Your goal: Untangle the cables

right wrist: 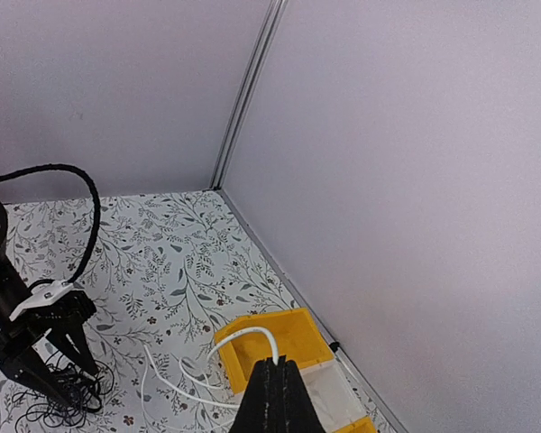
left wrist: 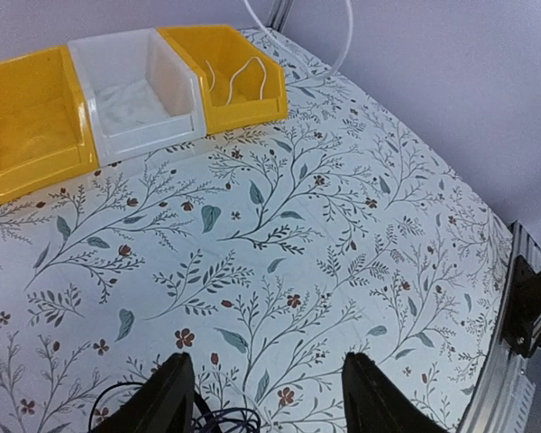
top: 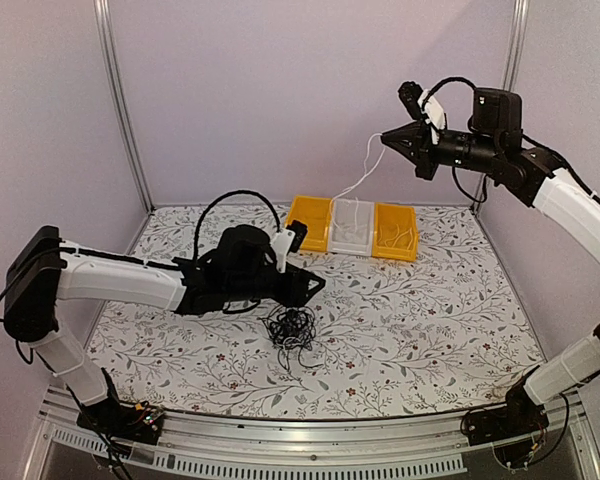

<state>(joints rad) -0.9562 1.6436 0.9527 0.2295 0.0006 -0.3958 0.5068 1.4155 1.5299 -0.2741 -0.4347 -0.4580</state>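
Hanging open, the left fingers (left wrist: 167, 401) hover just above the cables (top: 292, 328)

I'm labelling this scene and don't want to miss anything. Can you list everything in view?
black cable clump: one, black, on the tabletop beneath the left gripper
white cable: one, white, pinched in the right gripper, hanging toward the bins
white cable loops: count unclear, white, inside the right-hand yellow bin
yellow bins: two, yellow, at the back of the table, either side of the white bin
white bin: one, white, between the yellow bins
tabletop: one, white with a leaf-and-flower print
walls: pale lilac, around the table
left gripper: one, black, open, low over the clump
right gripper: one, black, shut on the white cable, raised above the bins
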